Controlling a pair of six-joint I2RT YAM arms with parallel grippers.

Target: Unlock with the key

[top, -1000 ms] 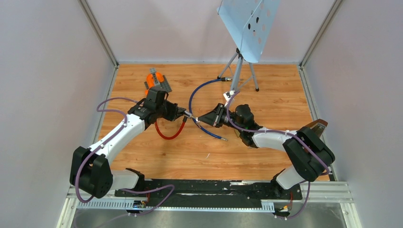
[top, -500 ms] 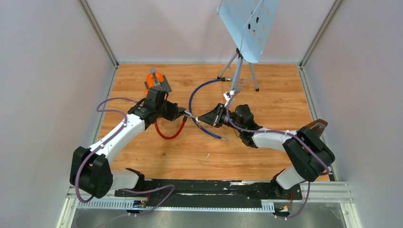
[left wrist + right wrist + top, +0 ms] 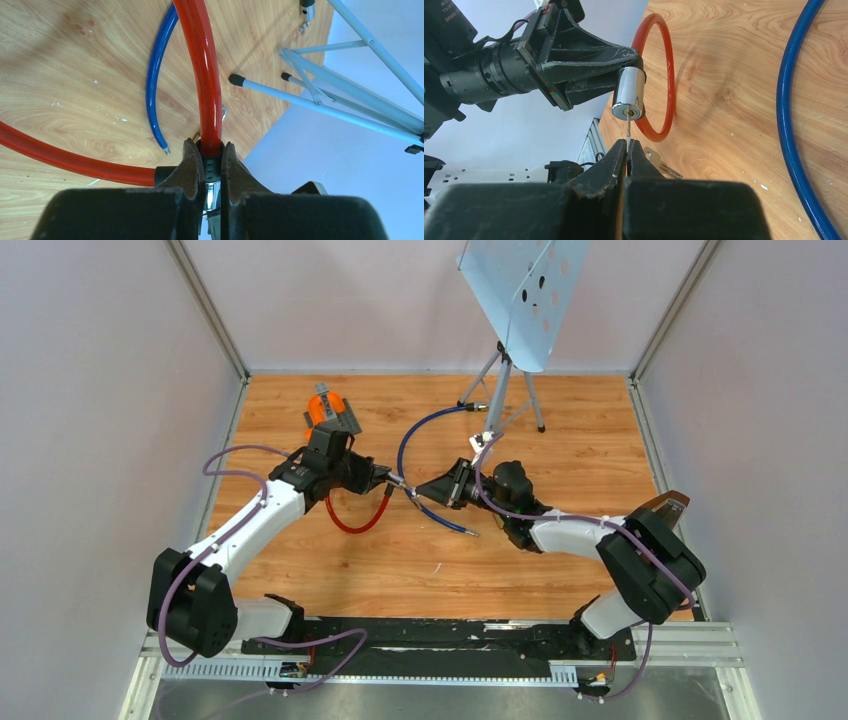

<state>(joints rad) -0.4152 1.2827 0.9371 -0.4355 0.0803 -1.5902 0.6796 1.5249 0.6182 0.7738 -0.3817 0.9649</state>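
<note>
My left gripper (image 3: 383, 478) is shut on the black end of a red cable lock (image 3: 352, 525), holding its chrome cylinder (image 3: 629, 94) off the table. In the left wrist view the jaws pinch the black collar (image 3: 212, 162) below the red cable (image 3: 202, 65). My right gripper (image 3: 628, 145) is shut on a thin key (image 3: 628, 129), whose tip sits in the keyhole on the cylinder's face. A second key (image 3: 660, 166) hangs beside my right fingers. The two grippers meet at mid-table (image 3: 408, 487).
A blue cable (image 3: 415, 430) curves across the wooden table (image 3: 560, 440) under and behind the grippers. A music stand (image 3: 520, 300) on a tripod stands at the back. An orange and grey object (image 3: 328, 410) lies at the back left. Walls close in both sides.
</note>
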